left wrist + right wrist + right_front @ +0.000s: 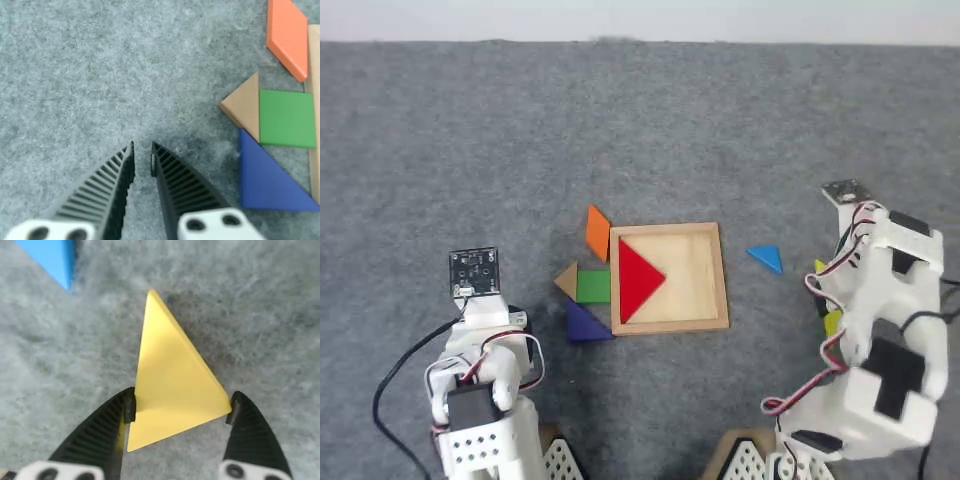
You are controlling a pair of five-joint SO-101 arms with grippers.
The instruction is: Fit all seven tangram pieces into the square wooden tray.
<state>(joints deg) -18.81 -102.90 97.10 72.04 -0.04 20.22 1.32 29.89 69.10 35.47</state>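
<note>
The square wooden tray (705, 275) lies mid-table with a red triangle (636, 278) in its left half. Against its left side lie an orange parallelogram (598, 232), a tan triangle (567, 280), a green square (593, 286) and a dark blue triangle (585, 323). A light blue triangle (766, 258) lies to the tray's right. My right gripper (181, 405) is low over the mat, its fingers pressed on two sides of a yellow triangle (170, 385). My left gripper (142, 147) is slightly open and holds nothing, over bare mat left of the tan triangle (245, 105).
A grey felt mat covers the table. The right arm (880, 330) hides most of the yellow triangle in the high view. The left arm (480, 390) stands at the front left. Bare mat stretches behind the tray.
</note>
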